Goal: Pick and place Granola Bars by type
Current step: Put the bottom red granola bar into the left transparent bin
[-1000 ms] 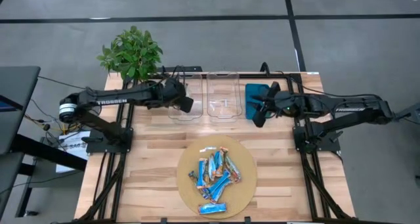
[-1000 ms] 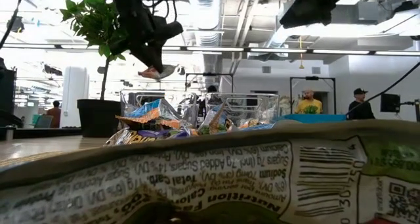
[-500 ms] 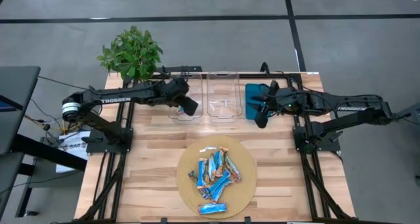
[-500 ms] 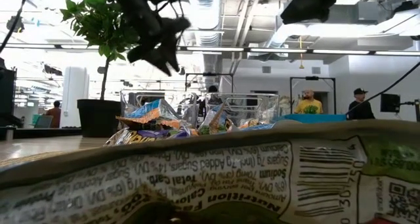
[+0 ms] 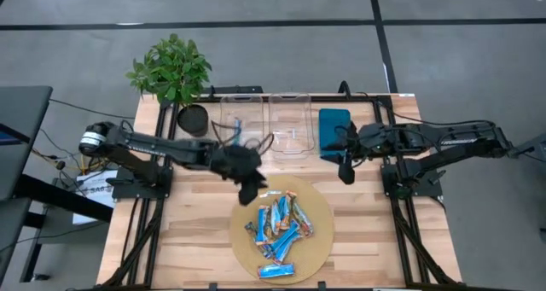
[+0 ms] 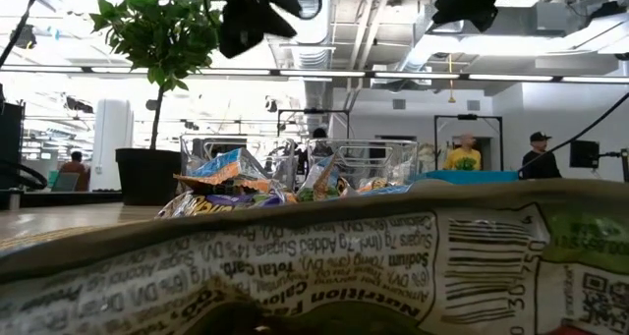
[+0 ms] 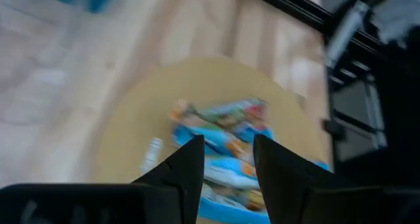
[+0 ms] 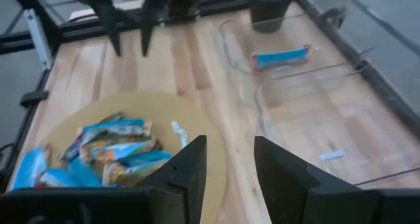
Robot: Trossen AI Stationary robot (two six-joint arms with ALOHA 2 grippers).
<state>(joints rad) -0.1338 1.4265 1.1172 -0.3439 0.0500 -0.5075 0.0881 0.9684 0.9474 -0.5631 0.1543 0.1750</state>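
Several granola bars (image 5: 280, 227), blue ones and orange-brown ones, lie heaped on a round tan plate (image 5: 321, 207) near the table's front. One blue bar (image 8: 281, 56) lies flat in the left clear bin (image 5: 241, 125). My left gripper (image 5: 250, 191) hovers open above the plate's far left rim, its fingers pointing slantwise down at the heap (image 7: 223, 158), with nothing between them. My right gripper (image 5: 345, 173) hangs open and empty in front of the teal tray (image 5: 334, 127), to the right of the plate.
A second clear bin (image 5: 290, 125) stands between the left bin and the teal tray. A potted plant (image 5: 171, 69) and a dark pot (image 5: 192, 119) sit at the far left corner. Bare wood lies to the left and right of the plate.
My left gripper, which held a bar over the left clear bin, has opened and let it go. It has then swung toward the table's near edge and turned, ending above the plate's far left rim. My right gripper has drifted a little toward the near edge.
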